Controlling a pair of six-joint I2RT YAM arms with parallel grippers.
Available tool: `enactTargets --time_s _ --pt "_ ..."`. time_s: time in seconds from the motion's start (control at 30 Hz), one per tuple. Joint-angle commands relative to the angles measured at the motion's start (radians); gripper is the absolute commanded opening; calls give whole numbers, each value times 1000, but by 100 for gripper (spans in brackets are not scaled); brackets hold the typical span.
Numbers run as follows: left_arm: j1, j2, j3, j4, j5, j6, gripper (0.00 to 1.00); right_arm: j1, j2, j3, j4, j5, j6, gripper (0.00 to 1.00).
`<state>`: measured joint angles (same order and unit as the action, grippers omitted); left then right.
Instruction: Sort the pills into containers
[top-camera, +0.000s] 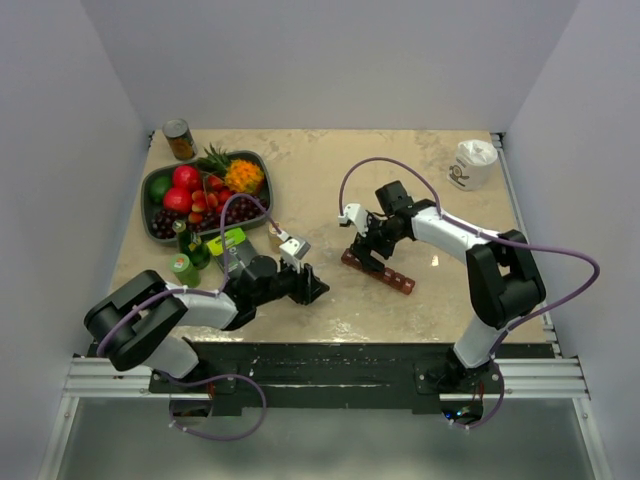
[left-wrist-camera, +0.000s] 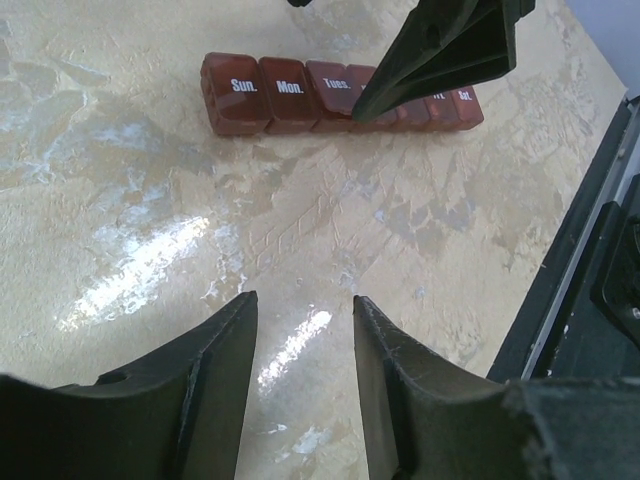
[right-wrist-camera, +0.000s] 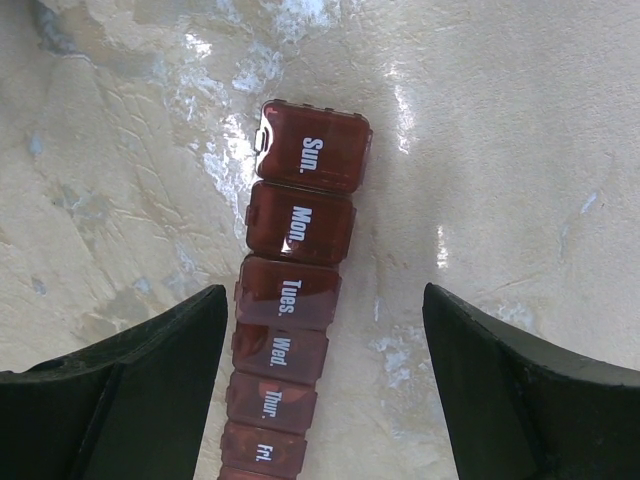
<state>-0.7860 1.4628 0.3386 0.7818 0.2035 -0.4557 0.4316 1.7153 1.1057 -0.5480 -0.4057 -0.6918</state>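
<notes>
The dark red-brown translucent plastic compartment strip is lying on the beige surface under the open right claw, the empty left claw gaping near it; closing crookedly may be shoving it aside.

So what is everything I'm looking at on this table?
table: one, tan marbled, fills the scene
pill box: one, dark red-brown strip with day labels, lids shut, centre-right of the table
fruit bowl: one, grey-green, far left
fruit: several, red, orange, green and dark, in the bowl
can: one, metal, behind the bowl
cup: one, white, far right corner
small green items: about three, in front of the bowl, too small to identify
arms: two, white and black, mounted at the near edge
left hand: one, black, open, low over bare table
right hand: one, black, open, straddling the pill box
</notes>
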Motion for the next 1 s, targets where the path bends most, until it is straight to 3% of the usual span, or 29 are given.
enactTargets --time_s 0.0,0.27,0.5,0.97 --pt "-2 -24 -15 40 -32 32 48 12 6 -9 25 31 -8 81" --pt "-1 -47 -26 42 -59 35 52 16 9 -23 37 67 -8 79" --pt "-1 -58 -32 37 -76 46 53 16 -19 -20 45 64 6 69" --pt "-1 -41 -29 42 -79 46 53 -36 -66 -20 59 53 23 62"
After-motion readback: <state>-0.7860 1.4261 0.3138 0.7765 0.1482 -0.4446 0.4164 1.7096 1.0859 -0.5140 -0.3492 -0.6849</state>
